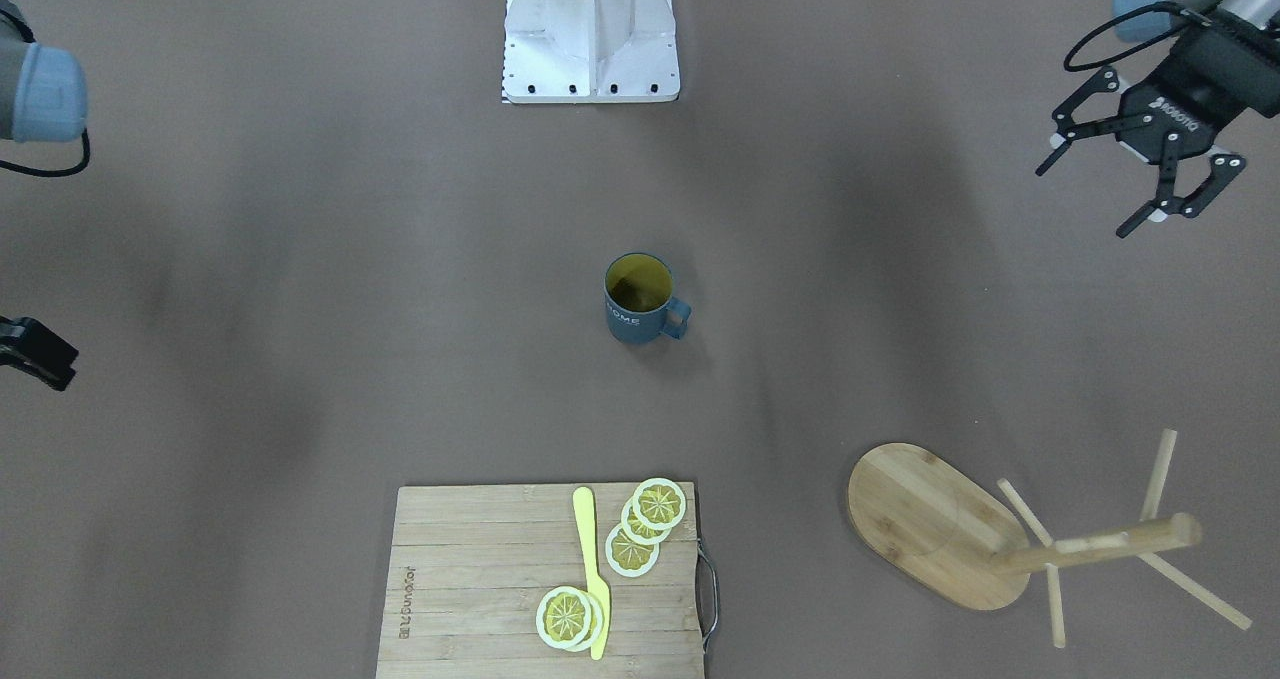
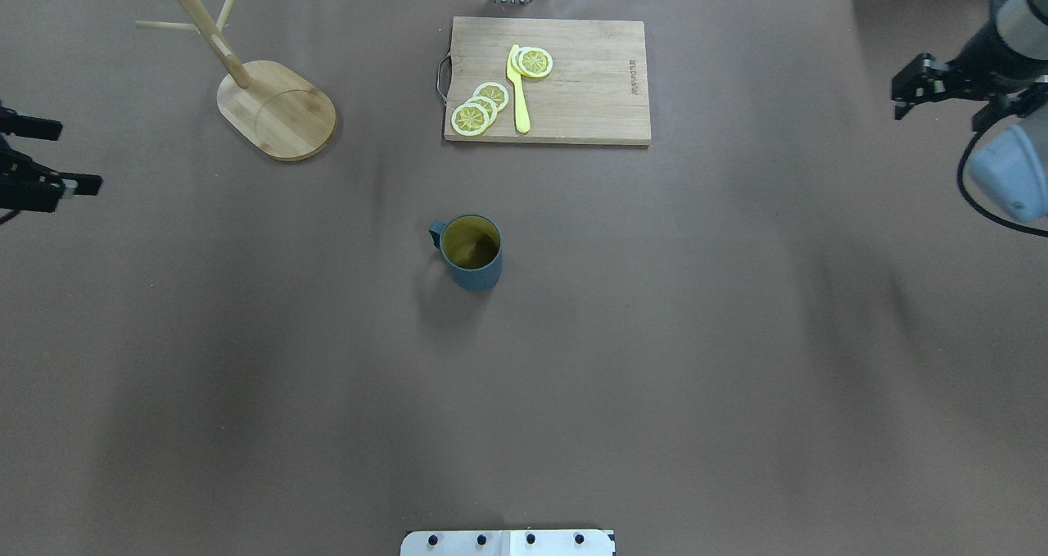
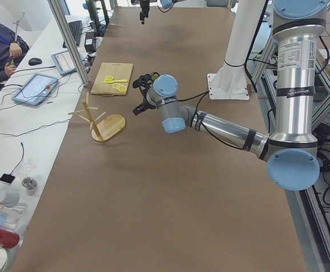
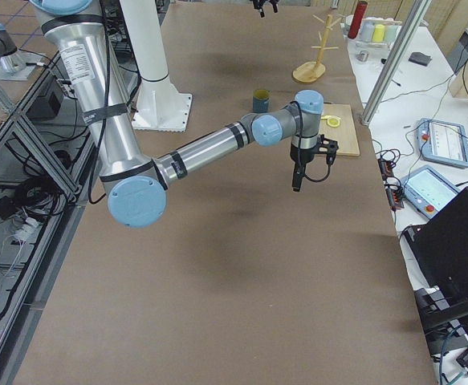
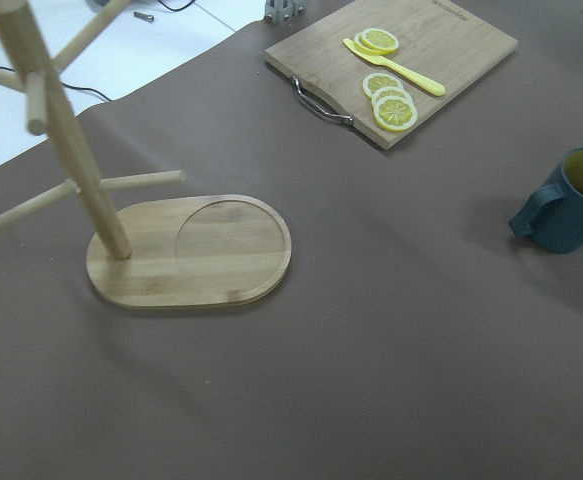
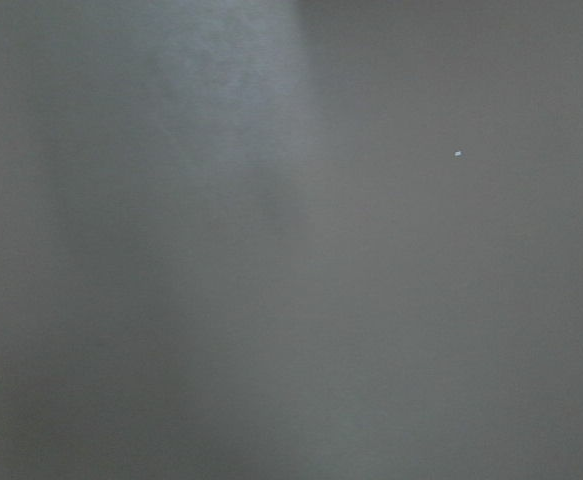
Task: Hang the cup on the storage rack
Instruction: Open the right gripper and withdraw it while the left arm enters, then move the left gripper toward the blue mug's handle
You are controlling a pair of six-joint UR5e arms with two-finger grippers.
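Two hands, both clear of the cup (image 1: 638,304) | left hand (image 1: 1085,201): fingers spread, empty, upper right of front view | right hand (image 2: 910,89): upper right of overhead view, open, empty | cup: upright, centre of table (image 1: 300,259) | storage rack (image 1: 925,514): upright, lower right of front view, well apart from cup

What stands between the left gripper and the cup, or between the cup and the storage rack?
Nothing visible. Only bare table lies between the open left gripper and the cup, and between the cup and the storage rack. The cutting board sits clear of both paths.
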